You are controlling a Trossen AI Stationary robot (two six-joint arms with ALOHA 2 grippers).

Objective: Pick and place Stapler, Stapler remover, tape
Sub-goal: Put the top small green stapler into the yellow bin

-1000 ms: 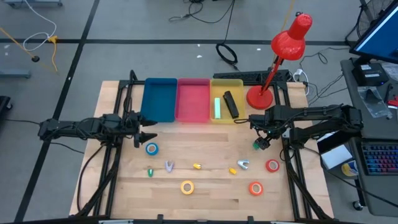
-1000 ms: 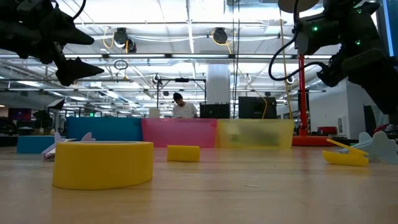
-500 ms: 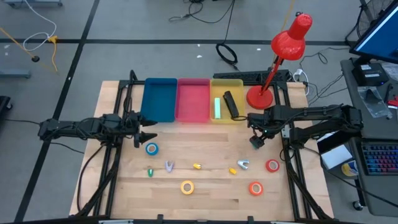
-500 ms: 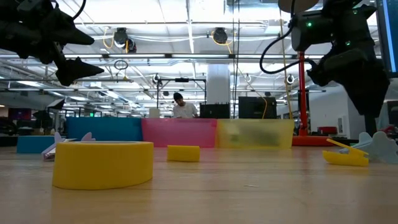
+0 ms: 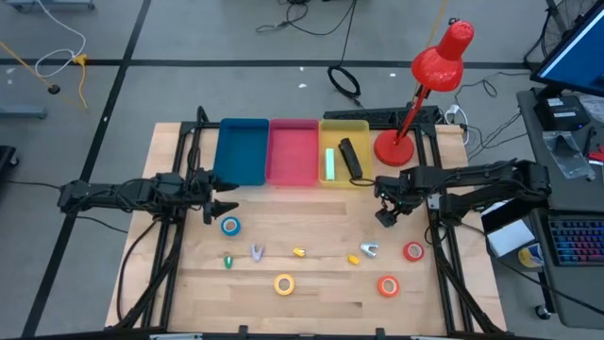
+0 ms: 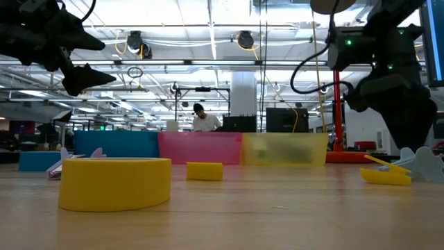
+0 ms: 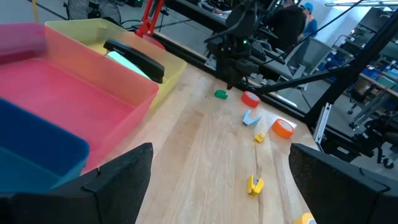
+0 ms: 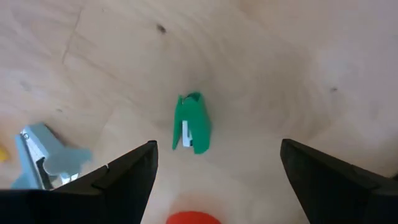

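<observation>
Right gripper (image 8: 214, 180) hangs spread wide, nothing pinched, straight over a small green stapler (image 8: 190, 122) lying on the table (image 5: 311, 274) right of centre, near the yellow bin (image 5: 363, 127). Just beside it: a grey remover (image 8: 43, 152) and a red tape (image 8: 193, 218). Further out, blue tape (image 5: 230, 226), yellow tape (image 5: 284, 283) and orange tape (image 5: 388, 285) are scattered on the near half; the yellow bin already holds a black stapler (image 5: 350, 159). Left gripper (image 5: 225, 199) waits spread at the left edge, beside the blue bin (image 5: 242, 151). Risk: the stapler looks turned slightly off the fingers' line, so a closing pinch may skid it out or knock it into the remover; dropping too low could jam the fingertips into the wood.
</observation>
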